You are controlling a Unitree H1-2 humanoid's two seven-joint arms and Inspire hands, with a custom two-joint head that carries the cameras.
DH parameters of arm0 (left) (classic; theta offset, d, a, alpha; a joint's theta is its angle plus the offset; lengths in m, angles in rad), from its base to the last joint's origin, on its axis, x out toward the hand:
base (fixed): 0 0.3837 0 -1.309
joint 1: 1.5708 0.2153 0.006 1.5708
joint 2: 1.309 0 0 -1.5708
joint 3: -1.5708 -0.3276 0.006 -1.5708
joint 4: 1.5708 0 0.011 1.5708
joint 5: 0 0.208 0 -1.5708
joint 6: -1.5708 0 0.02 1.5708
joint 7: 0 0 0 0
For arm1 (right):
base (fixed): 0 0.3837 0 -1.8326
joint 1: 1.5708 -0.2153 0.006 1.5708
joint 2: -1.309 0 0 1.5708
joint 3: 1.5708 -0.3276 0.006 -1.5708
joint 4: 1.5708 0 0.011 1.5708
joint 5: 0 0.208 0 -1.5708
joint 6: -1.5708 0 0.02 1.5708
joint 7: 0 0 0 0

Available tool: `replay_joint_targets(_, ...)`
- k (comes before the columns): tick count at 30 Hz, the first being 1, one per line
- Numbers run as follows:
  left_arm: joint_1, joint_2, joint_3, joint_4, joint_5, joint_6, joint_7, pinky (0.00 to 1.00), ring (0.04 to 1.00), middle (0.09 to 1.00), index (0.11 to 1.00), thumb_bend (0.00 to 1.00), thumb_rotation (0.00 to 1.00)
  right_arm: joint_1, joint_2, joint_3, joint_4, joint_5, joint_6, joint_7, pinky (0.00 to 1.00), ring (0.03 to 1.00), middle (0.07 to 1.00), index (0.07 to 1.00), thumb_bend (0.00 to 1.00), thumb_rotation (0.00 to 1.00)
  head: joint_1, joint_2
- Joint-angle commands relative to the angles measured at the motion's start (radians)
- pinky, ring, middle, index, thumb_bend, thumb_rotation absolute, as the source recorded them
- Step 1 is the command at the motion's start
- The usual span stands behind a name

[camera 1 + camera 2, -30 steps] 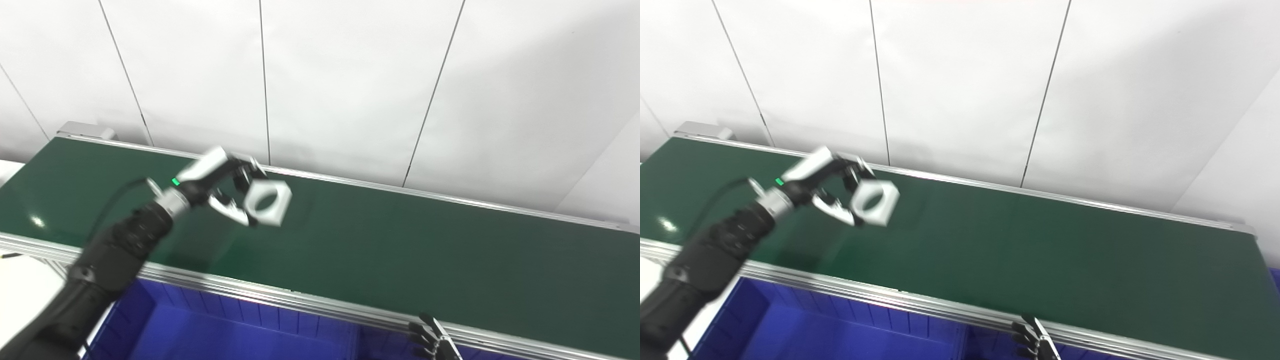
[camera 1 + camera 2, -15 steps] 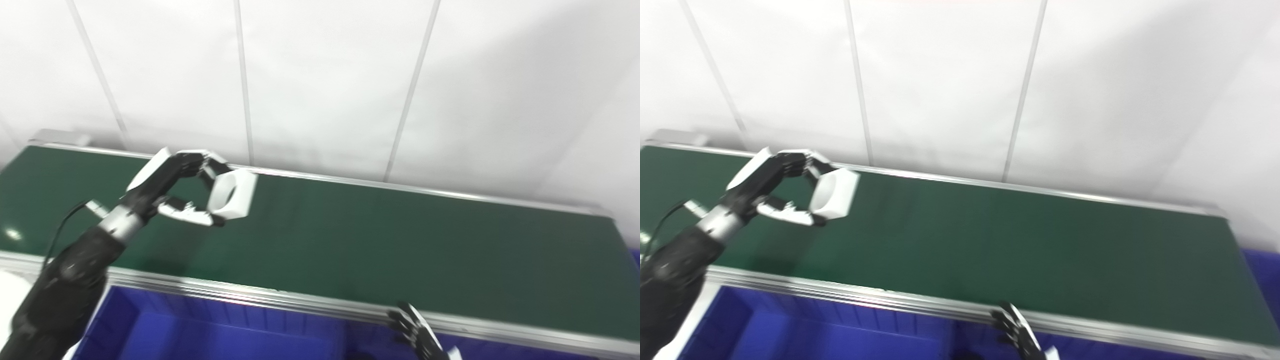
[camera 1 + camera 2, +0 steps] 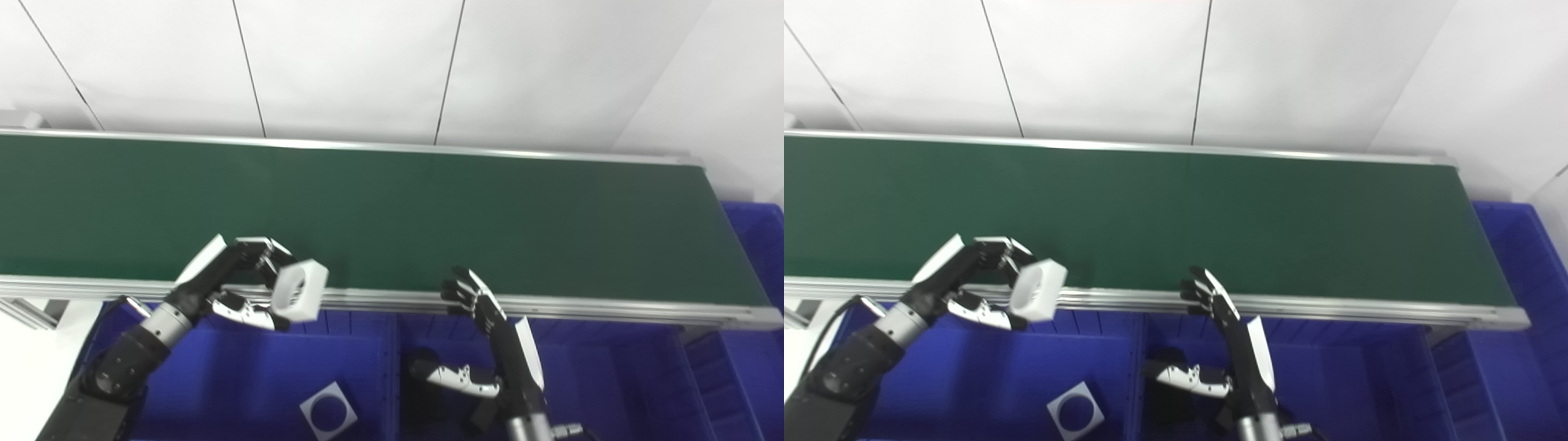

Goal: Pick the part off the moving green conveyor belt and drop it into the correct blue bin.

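White part (image 3: 299,290) in left hand (image 3: 229,285) fingers, seemingly above blue bin (image 3: 257,373).

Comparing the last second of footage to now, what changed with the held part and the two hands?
The left hand has carried the white part back off the green belt to the near rail, above the left blue bin. The camera also tilted down, revealing another white part lying in that bin. Unchanged: the left hand still grips its part, and the right hand stays open, holding nothing.
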Motion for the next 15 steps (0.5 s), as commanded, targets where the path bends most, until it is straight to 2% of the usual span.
replay_joint_targets(1,0.008,-0.004,-0.009,-0.038,0.003,-0.024,0.047,0.43,0.425,0.484,0.539,0.5,0.0,0.004,0.012,-0.003,-0.047,0.006,0.013,0.0,0.69,0.771,0.808,0.892,0.83,0.26,0.001,0.0)
replay_joint_targets(8,0.045,0.02,-0.134,-0.065,0.165,-0.024,0.116,0.44,0.43,0.495,0.531,0.5,0.0,0.012,0.017,-0.008,-0.065,-0.013,0.03,-0.005,0.68,0.768,0.805,0.888,0.83,0.27,-0.003,0.007)
replay_joint_targets(12,0.054,0.029,-0.148,-0.098,0.281,0.037,0.068,0.41,0.41,0.493,0.546,0.49,0.0,0.022,0.022,-0.009,-0.08,-0.013,0.046,-0.005,0.69,0.768,0.804,0.887,0.84,0.27,0.003,0.008)
replay_joint_targets(15,0.06,0.032,-0.16,-0.125,0.36,0.081,0.058,0.41,0.403,0.49,0.551,0.49,0.0,0.028,0.024,-0.011,-0.088,-0.014,0.051,-0.005,0.69,0.768,0.805,0.887,0.84,0.27,0.005,0.009)
